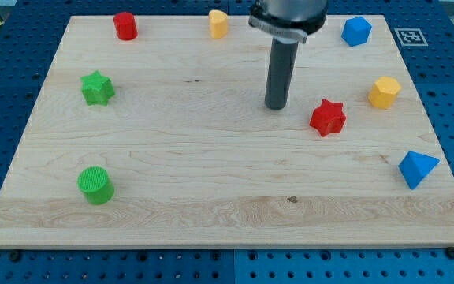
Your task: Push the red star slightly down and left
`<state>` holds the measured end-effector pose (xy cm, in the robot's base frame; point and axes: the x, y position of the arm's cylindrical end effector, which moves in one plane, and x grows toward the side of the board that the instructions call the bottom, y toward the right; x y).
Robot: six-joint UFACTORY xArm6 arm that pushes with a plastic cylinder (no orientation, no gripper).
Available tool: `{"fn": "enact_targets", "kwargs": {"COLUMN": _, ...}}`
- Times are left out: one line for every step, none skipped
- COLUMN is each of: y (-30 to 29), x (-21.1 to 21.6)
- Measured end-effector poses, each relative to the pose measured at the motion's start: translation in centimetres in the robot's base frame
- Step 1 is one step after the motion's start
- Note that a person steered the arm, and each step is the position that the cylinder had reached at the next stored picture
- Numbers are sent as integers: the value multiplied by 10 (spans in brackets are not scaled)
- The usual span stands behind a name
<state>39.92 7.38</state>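
The red star point(327, 117) lies on the wooden board point(211, 197) right of centre. My tip point(275, 106) rests on the board to the star's left and slightly above it, a short gap apart, not touching it. The dark rod rises from the tip to the view's top.
A red cylinder point(125, 26) and a yellow block point(218, 24) sit near the top edge. A blue block point(356, 31) is at top right, a yellow hexagon point(384, 92) and a blue wedge point(416, 169) at right. A green star point(97, 87) and green cylinder point(95, 185) are at left.
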Motion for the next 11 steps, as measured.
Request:
{"fn": "enact_targets", "kwargs": {"y": 31, "x": -9}}
{"fn": "enact_targets", "kwargs": {"y": 59, "x": -4}}
{"fn": "enact_targets", "kwargs": {"y": 86, "x": -1}}
{"fn": "enact_targets", "kwargs": {"y": 70, "x": 31}}
{"fn": "enact_targets", "kwargs": {"y": 59, "x": 47}}
{"fn": "enact_targets", "kwargs": {"y": 77, "x": 51}}
{"fn": "enact_targets", "kwargs": {"y": 102, "x": 67}}
{"fn": "enact_targets", "kwargs": {"y": 72, "x": 82}}
{"fn": "enact_targets", "kwargs": {"y": 21, "x": 71}}
{"fn": "enact_targets", "kwargs": {"y": -20, "x": 48}}
{"fn": "enact_targets", "kwargs": {"y": -35, "x": 64}}
